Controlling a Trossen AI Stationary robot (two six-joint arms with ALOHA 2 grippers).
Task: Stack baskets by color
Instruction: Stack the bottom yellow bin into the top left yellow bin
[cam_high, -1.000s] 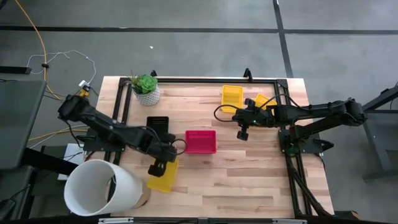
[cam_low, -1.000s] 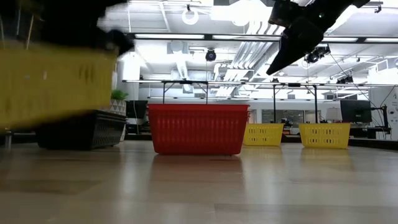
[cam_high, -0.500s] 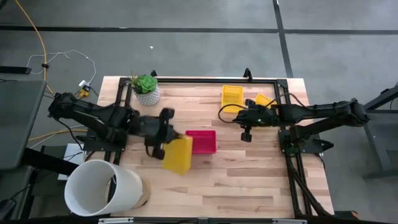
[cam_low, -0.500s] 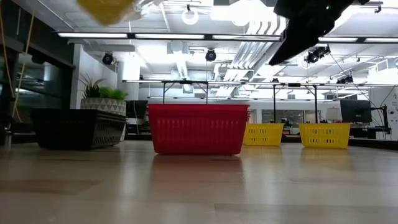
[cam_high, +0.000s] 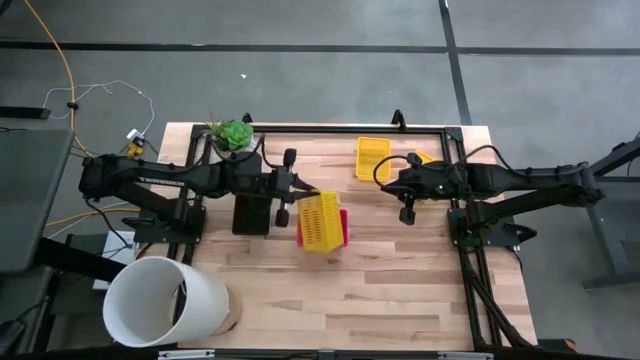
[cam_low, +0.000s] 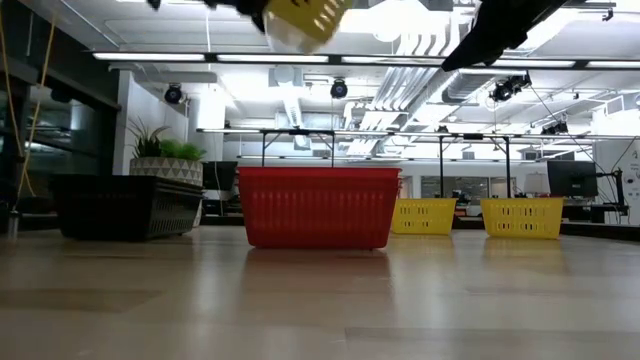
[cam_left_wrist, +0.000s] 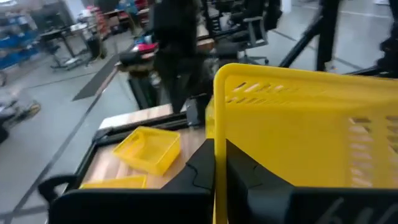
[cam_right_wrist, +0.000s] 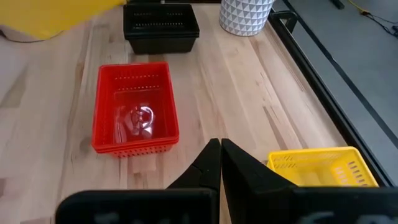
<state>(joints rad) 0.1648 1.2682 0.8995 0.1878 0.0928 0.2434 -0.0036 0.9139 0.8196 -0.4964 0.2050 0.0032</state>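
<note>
My left gripper (cam_high: 298, 194) is shut on a yellow basket (cam_high: 320, 221), which hangs tipped on its side in the air above the red basket (cam_high: 344, 226). The red basket (cam_right_wrist: 134, 109) stands on its base mid-table, with the black basket (cam_high: 252, 212) to its left. Two more yellow baskets (cam_high: 373, 157) (cam_low: 522, 217) rest on the table at the far right. My right gripper (cam_high: 405, 212) hovers shut and empty to the right of the red basket, in front of those yellow baskets. My left gripper pinches one wall of the yellow basket at its rim (cam_left_wrist: 219, 134), one finger inside the basket and one outside. The fingers come nearly level from the table's left. The basket is lifted clear, high above the table (cam_low: 300, 18), turned onto its side.
A potted plant (cam_high: 235, 140) stands at the far left of the table and a large white bucket (cam_high: 165, 300) at the near left corner. A black frame rail (cam_high: 465, 215) runs along the right side. Bare wood lies across the near half.
My left gripper has swung from the near left up and toward the far right, tipping from pointing down to almost level. The yellow basket has gone with it, from low over the table to high over the red basket, turned on its side. My right gripper has risen and drawn slightly rightward.
</note>
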